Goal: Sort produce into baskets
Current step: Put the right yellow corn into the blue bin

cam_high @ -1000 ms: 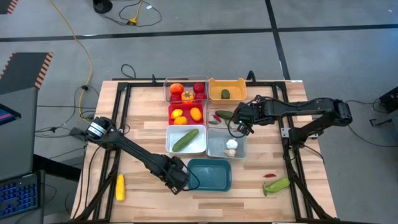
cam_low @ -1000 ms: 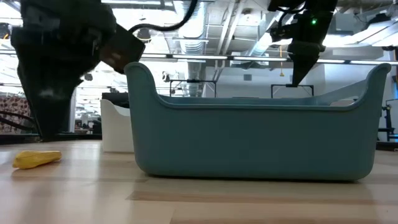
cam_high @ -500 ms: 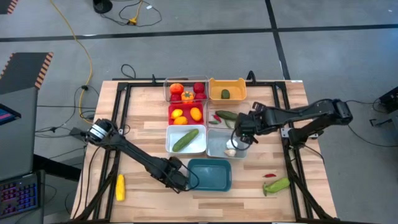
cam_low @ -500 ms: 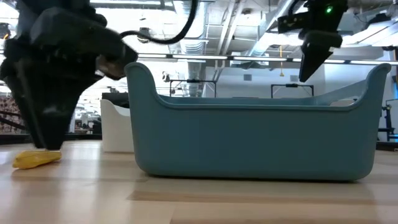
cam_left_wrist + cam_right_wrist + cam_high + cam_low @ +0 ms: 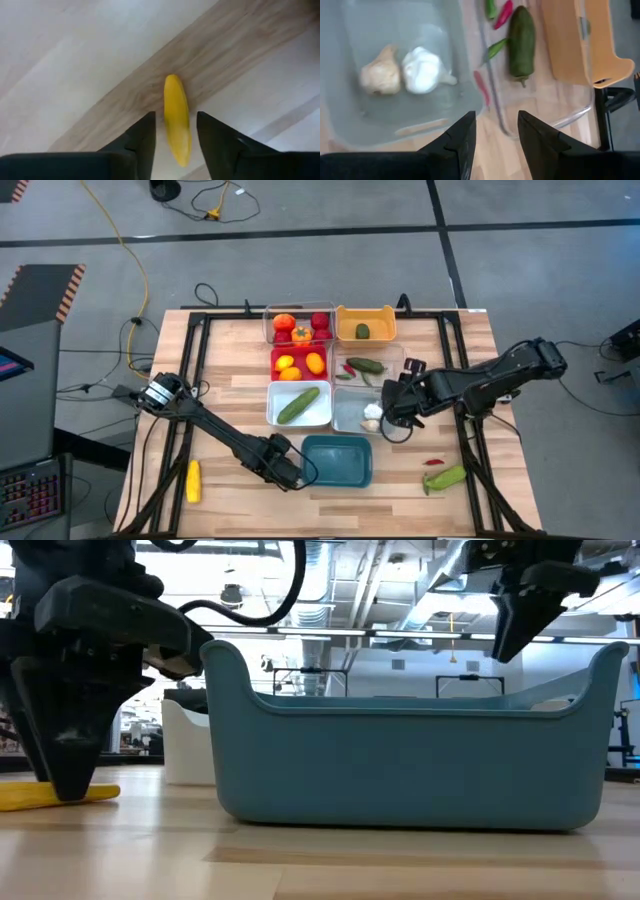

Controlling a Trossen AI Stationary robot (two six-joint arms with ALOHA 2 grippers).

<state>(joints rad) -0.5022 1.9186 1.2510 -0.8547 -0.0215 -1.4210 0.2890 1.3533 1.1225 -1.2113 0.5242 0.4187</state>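
beside the teal basket (image 5: 337,460), at its left end, sits the left gripper (image 5: 287,473), fingers part open around a small yellow pepper, hidden in the high view; left wrist view shows the yellow pepper on bare wood, seen through the gap between the fingers (image 5: 141,140), not clearly touching either one. high view puts a separate yellow corn (image 5: 192,480) well left of the teal basket, near the table edge. low view has the left gripper (image 5: 70,755) down at the table with the pepper (image 5: 55,797) lying flat right at its tips

right gripper (image 5: 389,405) is up-right of the teal basket, over the right edge of the pale grey-blue basket (image 5: 349,416), part open, holding nothing; right wrist view looks down on two white garlic (image 5: 422,71) inside that basket

white basket (image 5: 277,417) just above the teal basket's left half holds one cucumber (image 5: 298,404). clear basket (image 5: 392,365) further up has a dark green pepper and chilies (image 5: 349,369). red basket (image 5: 275,356) holds orange and yellow fruits (image 5: 301,364); beyond it the second clear basket (image 5: 268,320) has tomatoes (image 5: 284,323), and the orange basket (image 5: 380,319) one green piece. right of the teal basket, loose on the table: a red chili (image 5: 433,462) and a green vegetable (image 5: 445,477)
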